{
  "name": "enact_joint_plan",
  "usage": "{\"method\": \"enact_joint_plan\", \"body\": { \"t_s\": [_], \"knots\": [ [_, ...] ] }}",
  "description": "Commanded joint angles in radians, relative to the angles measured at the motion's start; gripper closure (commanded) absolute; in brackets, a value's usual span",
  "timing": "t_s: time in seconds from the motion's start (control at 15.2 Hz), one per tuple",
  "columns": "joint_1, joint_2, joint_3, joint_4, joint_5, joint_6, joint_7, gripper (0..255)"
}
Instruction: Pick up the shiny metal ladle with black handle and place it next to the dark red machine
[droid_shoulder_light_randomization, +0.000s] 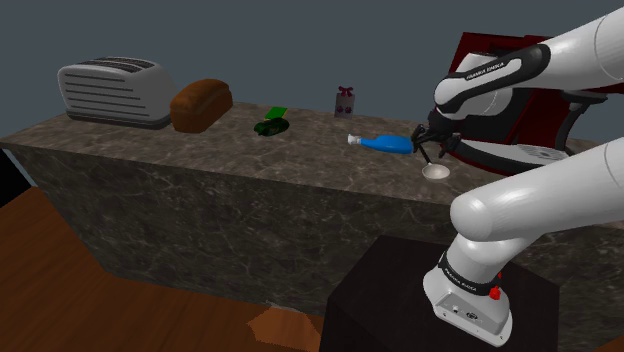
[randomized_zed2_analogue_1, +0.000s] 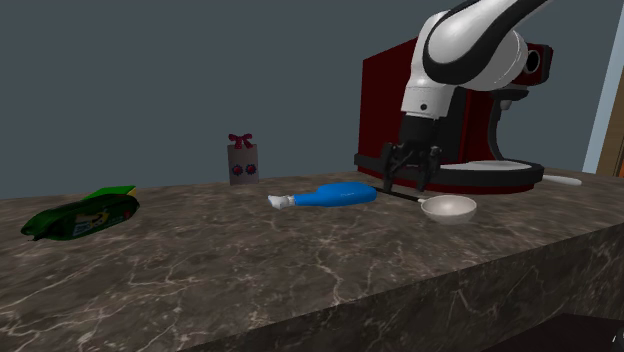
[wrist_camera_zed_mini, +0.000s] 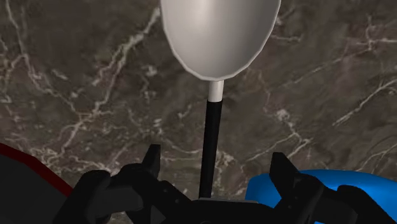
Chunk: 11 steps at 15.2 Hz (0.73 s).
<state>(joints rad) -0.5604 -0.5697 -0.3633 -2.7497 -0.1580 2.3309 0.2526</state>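
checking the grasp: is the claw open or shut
Open: the claw fingers stand apart, the ladle handle between them untouched.

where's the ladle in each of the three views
shoulder view: ladle right of centre on the counter
second exterior view: right of centre, before the red machine
wrist view: bowl ahead of gripper, handle between its open fingers
shared landmark: blue bottle beside it

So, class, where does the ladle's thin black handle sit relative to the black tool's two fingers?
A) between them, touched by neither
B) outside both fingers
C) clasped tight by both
A: in the wrist view the black tool stands open; the handle of the shiny metal ladle lies clear of both fingers.
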Motion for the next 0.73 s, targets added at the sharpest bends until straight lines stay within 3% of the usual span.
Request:
{"method": "enact_joint_plan", "body": {
  "t_s": [0.0, 0.13, 0.66],
  "knots": [
    [-0.006, -0.044, 0.014, 0.022, -0.001, -0.067, 0.006, 0],
    [-0.010, -0.085, 0.026, 0.057, 0.001, -0.143, 0.009, 0],
    [-0.011, -0.085, 0.026, 0.057, 0.001, -0.143, 0.009, 0]
  ]
}}
